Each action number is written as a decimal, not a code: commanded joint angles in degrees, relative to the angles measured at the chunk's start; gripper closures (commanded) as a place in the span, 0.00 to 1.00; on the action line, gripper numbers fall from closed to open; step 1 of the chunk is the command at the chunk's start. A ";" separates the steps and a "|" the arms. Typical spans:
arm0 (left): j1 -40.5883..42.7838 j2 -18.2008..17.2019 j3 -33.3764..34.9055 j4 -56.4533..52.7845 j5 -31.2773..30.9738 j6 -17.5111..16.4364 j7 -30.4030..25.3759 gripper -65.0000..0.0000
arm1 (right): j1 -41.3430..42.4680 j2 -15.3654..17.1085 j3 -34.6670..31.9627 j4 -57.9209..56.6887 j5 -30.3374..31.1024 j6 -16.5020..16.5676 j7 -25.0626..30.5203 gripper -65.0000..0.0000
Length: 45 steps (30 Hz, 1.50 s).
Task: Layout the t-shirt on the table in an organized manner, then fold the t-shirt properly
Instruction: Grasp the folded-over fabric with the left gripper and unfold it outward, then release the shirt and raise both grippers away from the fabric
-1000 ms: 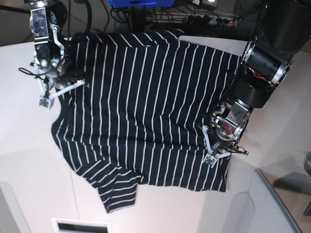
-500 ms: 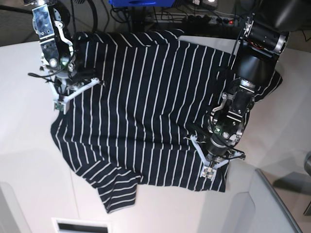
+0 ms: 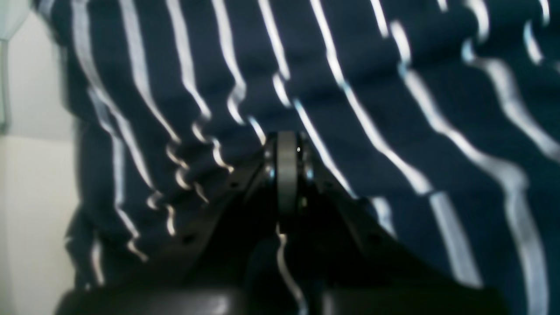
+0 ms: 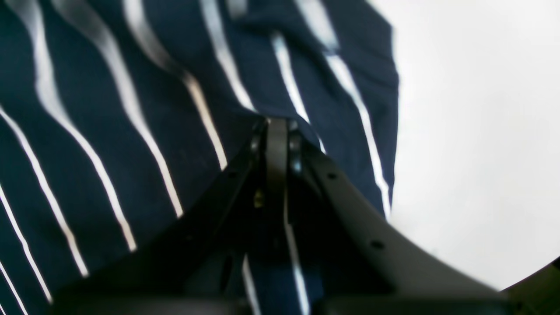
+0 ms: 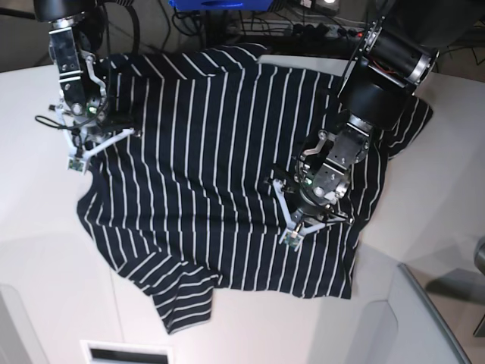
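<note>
The dark navy t-shirt (image 5: pixel 220 174) with thin white stripes lies spread over the white table (image 5: pixel 45 235), one sleeve (image 5: pixel 186 299) pointing to the near edge. My left gripper (image 5: pixel 309 216) rests on the shirt's right half. Seen from the left wrist, that gripper (image 3: pixel 286 146) is shut on a rippled fold of the t-shirt (image 3: pixel 393 87). My right gripper (image 5: pixel 97 138) sits at the shirt's far-left edge. Through the right wrist camera it (image 4: pixel 276 127) is shut on the t-shirt (image 4: pixel 131 109) close to its hem, with bare table (image 4: pixel 481 131) beside it.
Cables and a power strip (image 5: pixel 333 30) run behind the table's far edge, beside a blue object (image 5: pixel 212 4). A grey raised edge (image 5: pixel 432 318) borders the near right corner. A slot (image 5: pixel 125 353) sits at the near edge.
My left gripper has moved left and toward the shirt's middle, dragging fabric along and bunching it. The right gripper swung right, then back left at the shirt's edge.
</note>
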 commanded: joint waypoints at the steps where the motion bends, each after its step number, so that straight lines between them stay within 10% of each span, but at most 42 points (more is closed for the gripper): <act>1: -2.14 1.48 0.64 -0.78 0.13 0.20 -1.95 1.00 | 0.15 0.54 1.05 -0.47 0.05 -0.67 -1.71 1.00; 14: -17.44 11.32 1.52 -36.82 0.04 0.64 -24.98 1.00 | 5.69 4.32 4.48 -3.99 -0.04 -0.67 -2.06 1.00; 26: -17.53 12.11 0.82 -32.34 -0.66 0.64 -25.68 1.00 | 3.14 5.55 8.53 11.31 0.22 -0.67 -1.79 0.98; 31: -9.88 5.96 -14.04 -16.78 -0.66 -0.33 -16.54 1.00 | -3.28 2.21 15.65 19.31 0.22 -0.06 -1.71 0.57; 35: 1.28 2.97 -30.04 9.42 -0.57 -9.21 -0.80 1.00 | -5.04 -2.28 21.36 19.84 0.31 9.70 -1.71 0.30; 41: 19.83 -1.42 -40.42 41.77 0.04 -19.41 4.38 1.00 | -8.03 -14.67 36.22 26.08 0.31 30.80 -2.23 0.29; 45: 28.45 -4.15 -46.74 46.25 -0.48 -20.20 3.94 1.00 | -11.81 -15.37 37.54 26.87 1.63 35.37 -2.23 0.29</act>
